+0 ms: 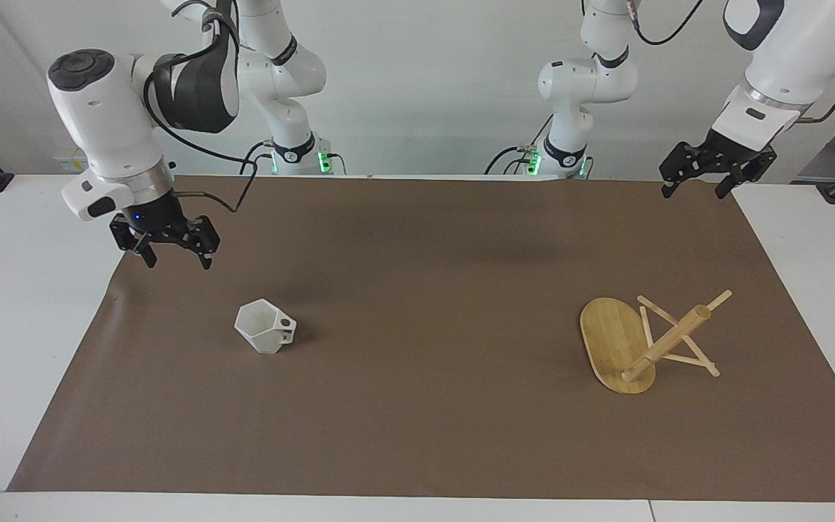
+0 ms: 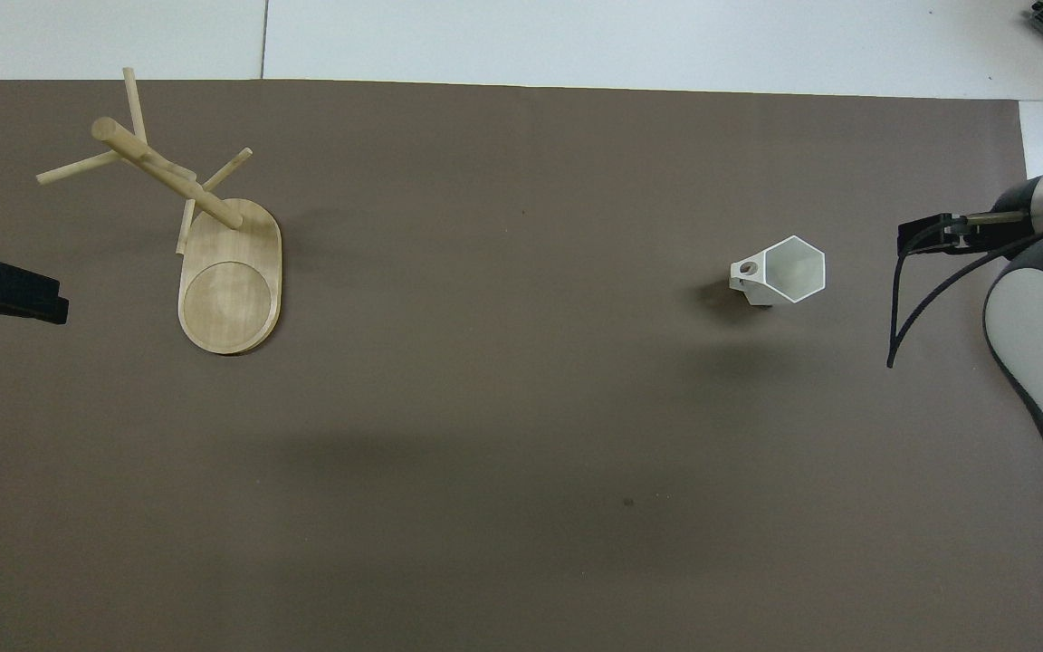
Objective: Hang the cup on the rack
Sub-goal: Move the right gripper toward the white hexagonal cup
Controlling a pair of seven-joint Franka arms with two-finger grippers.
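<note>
The white faceted cup (image 1: 265,335) stands on the brown mat toward the right arm's end, its mouth up and its pierced handle pointing toward the table's middle; it also shows in the overhead view (image 2: 784,272). The bamboo rack (image 1: 638,342) stands upright toward the left arm's end, resting on its oval base. My right gripper (image 1: 175,261) (image 2: 924,235) is open and empty in the air over the mat's edge, apart from the cup. My left gripper (image 1: 693,191) is open and empty, and waits over the mat's corner (image 2: 28,297).
The brown mat (image 1: 417,406) covers most of the white table (image 1: 19,304). A black cable (image 2: 902,308) hangs from the right arm's wrist. Both arm bases stand at the robots' edge of the table.
</note>
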